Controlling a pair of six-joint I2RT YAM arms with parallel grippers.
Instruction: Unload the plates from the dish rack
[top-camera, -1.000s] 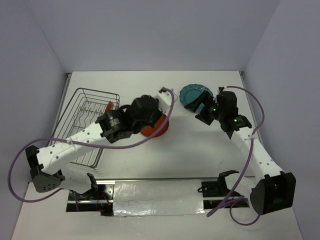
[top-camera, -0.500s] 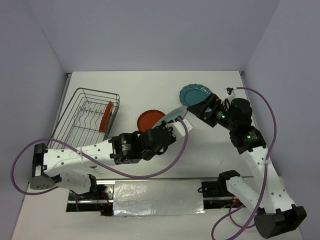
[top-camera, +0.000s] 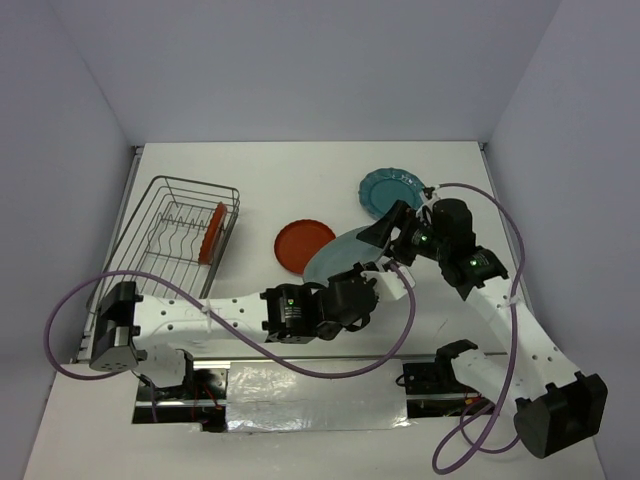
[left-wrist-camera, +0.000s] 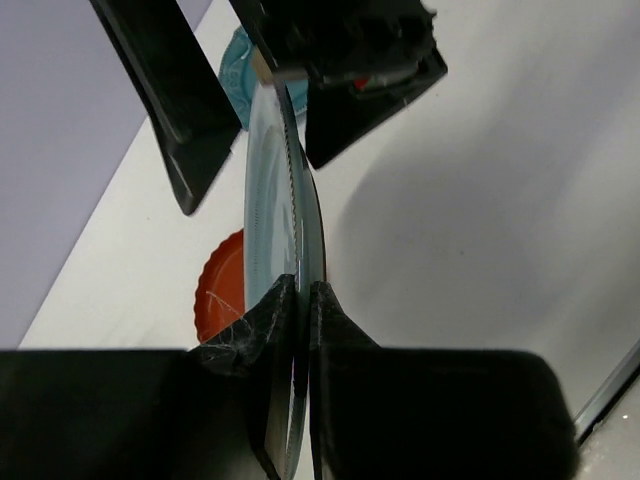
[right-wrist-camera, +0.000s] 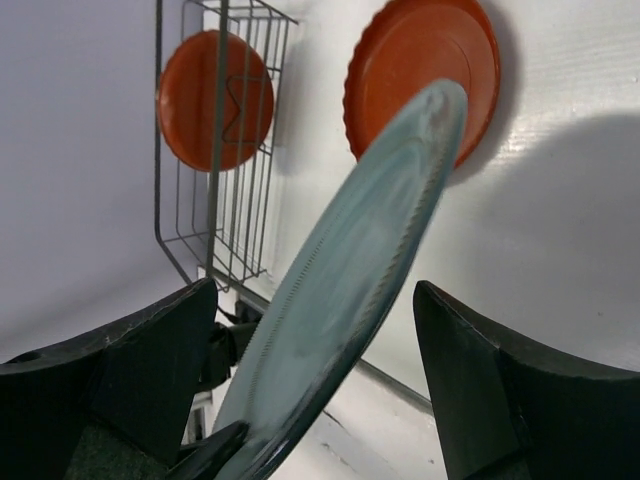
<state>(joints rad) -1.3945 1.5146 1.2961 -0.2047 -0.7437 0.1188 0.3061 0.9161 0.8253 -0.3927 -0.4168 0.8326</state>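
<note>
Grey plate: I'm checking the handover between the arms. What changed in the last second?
The left claw carried the grey plate rightward to meet the right claw, which left the teal plate and now straddles the grey rim, still open. Unchanged: left grip, red plate on the table, teal plate, red plate in the rack.

Bright even light, soft shadows, blurred close-ups

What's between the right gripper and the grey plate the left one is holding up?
Nothing visible. The right gripper is open, with one finger on each side of the grey plate at its free rim. Its wrist view shows a bare gap on both sides. The left gripper pinches the rim close by.
</note>
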